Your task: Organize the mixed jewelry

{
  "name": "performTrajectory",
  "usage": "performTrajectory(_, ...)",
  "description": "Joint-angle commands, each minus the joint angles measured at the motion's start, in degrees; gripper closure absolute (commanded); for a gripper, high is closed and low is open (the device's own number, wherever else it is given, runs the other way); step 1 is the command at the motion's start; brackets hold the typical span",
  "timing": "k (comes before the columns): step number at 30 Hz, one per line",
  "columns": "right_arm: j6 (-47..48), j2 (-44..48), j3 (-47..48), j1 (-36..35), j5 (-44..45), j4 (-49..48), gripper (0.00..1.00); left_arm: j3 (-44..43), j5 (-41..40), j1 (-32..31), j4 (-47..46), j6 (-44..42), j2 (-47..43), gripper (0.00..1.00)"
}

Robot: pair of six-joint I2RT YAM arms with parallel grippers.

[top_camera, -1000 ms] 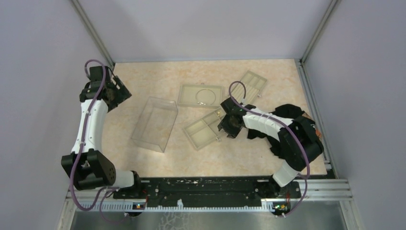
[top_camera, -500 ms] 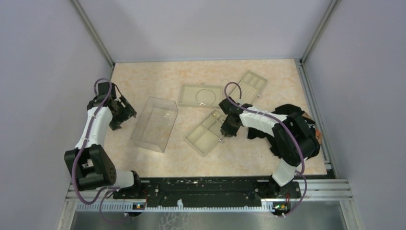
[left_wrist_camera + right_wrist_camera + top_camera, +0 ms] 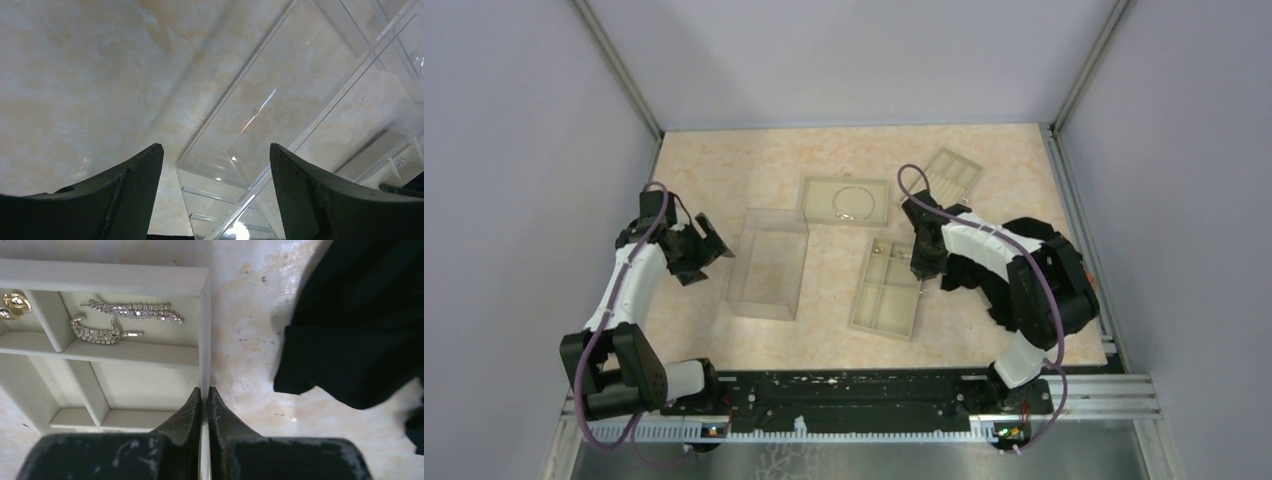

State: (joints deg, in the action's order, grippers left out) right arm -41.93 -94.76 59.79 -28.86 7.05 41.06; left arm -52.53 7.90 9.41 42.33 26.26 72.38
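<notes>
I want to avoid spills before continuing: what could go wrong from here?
The right claw pinches a thin wall of the compartment tray; a fast pull may tilt it and scatter the rhinestone earrings. The open left claw sits close to the clear box and might bump it.

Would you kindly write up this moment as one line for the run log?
right jaws: shut on compartment tray wall | left jaws: open, facing clear box | tray holds: sparkly earrings, gold earring
</notes>
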Motion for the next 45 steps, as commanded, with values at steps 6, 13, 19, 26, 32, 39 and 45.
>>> performTrajectory(6,12.6,6.5,6.5,1.1,-0.3,3.7,1.00,2.4,7.6,-9.1,-3.4,4.2,-2.1,0.16)
performTrajectory(13,12.5,3.9,10.2,-1.2,-5.9,1.5,1.00,-1.7,5.6,-11.6,-1.5,1.5,-0.9,0.16)
performTrajectory(19,13.9,-3.4,17.0,-3.8,-3.5,2.6,1.00,-6.9,2.9,-10.7,-0.3,-1.8,0.3,0.15)
performTrajectory(26,17.1,-6.2,18.6,-3.8,-1.7,2.0,1.00,-8.4,8.6,-10.4,-2.9,-2.7,1.0,0.15)
performTrajectory(32,23.3,-0.7,13.2,-4.8,4.0,-5.2,1.00,-9.0,13.7,-10.4,-4.9,-1.8,3.0,0.15)
performTrajectory(39,25.9,3.5,8.9,-5.2,9.7,-9.5,1.00,-11.4,15.7,-10.5,-6.2,-1.5,5.7,0.15)
performTrajectory(45,26.5,2.2,9.4,-5.8,10.1,-10.0,1.00,-13.7,18.2,-10.4,-10.1,0.8,11.0,0.15)
